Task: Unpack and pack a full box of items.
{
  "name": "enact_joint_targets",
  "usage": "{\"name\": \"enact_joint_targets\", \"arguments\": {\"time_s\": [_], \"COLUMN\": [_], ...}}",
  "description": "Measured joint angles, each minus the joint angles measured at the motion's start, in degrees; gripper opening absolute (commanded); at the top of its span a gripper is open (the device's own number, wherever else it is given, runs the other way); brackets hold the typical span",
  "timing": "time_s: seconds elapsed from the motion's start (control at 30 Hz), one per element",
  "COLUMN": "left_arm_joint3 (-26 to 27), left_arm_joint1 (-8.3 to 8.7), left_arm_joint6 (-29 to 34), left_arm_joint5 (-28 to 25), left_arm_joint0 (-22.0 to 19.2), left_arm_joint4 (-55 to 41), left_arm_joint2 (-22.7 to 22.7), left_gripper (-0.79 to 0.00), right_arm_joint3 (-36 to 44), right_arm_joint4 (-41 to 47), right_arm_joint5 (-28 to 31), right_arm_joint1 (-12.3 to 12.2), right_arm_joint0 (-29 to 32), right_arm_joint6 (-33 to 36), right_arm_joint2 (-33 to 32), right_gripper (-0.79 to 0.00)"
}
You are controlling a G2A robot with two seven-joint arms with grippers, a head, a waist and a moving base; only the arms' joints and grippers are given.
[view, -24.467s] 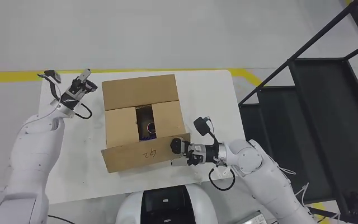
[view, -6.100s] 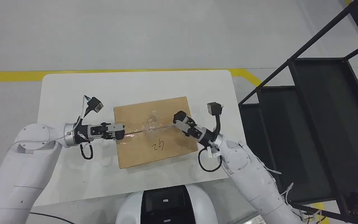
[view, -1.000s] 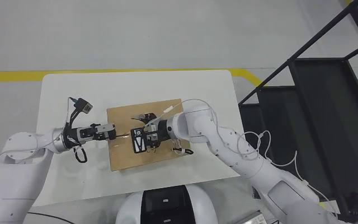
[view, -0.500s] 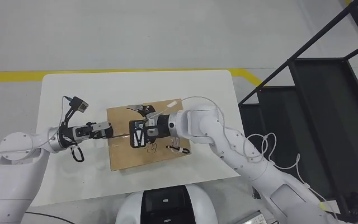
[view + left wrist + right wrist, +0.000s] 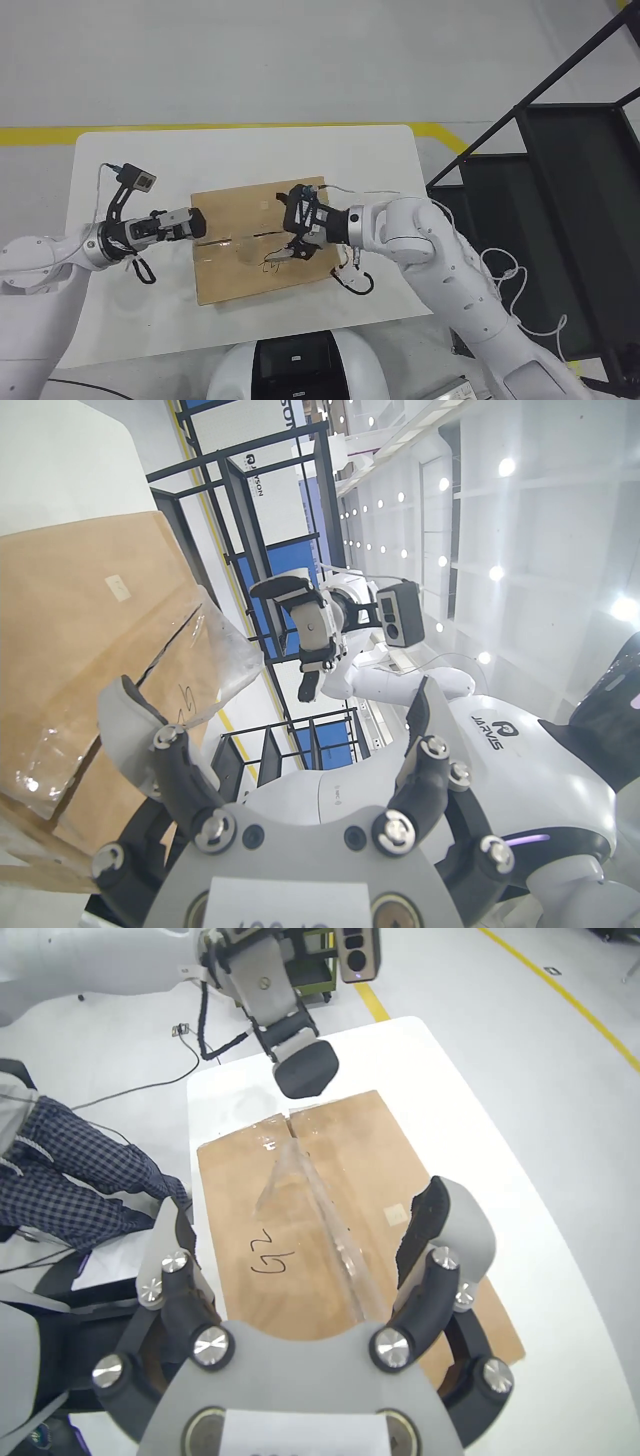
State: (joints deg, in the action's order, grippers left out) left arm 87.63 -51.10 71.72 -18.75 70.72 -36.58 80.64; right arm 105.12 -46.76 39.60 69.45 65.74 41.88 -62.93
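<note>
A closed brown cardboard box [image 5: 250, 262] lies flat in the middle of the white table [image 5: 370, 160]. Clear tape [image 5: 320, 1218] runs along its centre seam, partly peeled and standing up from the lid [image 5: 232, 652]. My left gripper [image 5: 195, 222] is at the box's left edge by the seam's end; it is open [image 5: 275, 710] with nothing between its fingers. My right gripper [image 5: 300, 232] hovers over the right half of the lid, above the seam, open [image 5: 305, 1223] and empty. In the right wrist view the left gripper [image 5: 300, 1070] hangs beyond the far end of the box [image 5: 360, 1163].
A black cable loop [image 5: 352, 280] from the right arm droops over the box's near right corner. A black metal stair frame [image 5: 540, 190] stands right of the table. Bare tabletop lies behind the box and at the far left [image 5: 110, 150].
My right gripper, stretched far over the lid's left half a second ago, has drawn back to the right and turned. The left gripper has stayed by the box's left edge.
</note>
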Motion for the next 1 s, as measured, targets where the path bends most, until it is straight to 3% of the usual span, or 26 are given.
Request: {"name": "enact_joint_targets", "arguments": {"time_s": [0.13,0.37,0.63,1.0], "left_arm_joint3": [0.0,-0.5,-1.1,-1.6], "left_arm_joint1": [-0.22,-0.35,-0.42,-0.39], "left_arm_joint6": [-0.4,-0.7,-0.9,-0.5], "left_arm_joint5": [-0.2,-0.4,-0.6,-0.4], "left_arm_joint0": [-0.6,-0.6,0.1,0.8], "left_arm_joint4": [-1.2,-0.9,-1.0,-1.4], "left_arm_joint2": [-0.4,-0.4,0.1,1.1], "left_gripper": [0.0,0.0,0.0,0.0], "right_arm_joint3": [-0.1,-1.7,-7.7,-13.1], "right_arm_joint4": [8.9,19.1,15.6,16.4], "right_arm_joint5": [-2.9,-5.6,-10.2,-10.7], "right_arm_joint1": [-1.0,-1.6,-0.4,0.9], "right_arm_joint0": [2.0,2.2,-2.0,-7.2], "right_arm_joint6": [8.2,14.0,6.9,1.9], "right_arm_joint2": [-2.7,-1.5,3.5,8.2], "right_gripper": [0.0,0.0,0.0,0.0]}}
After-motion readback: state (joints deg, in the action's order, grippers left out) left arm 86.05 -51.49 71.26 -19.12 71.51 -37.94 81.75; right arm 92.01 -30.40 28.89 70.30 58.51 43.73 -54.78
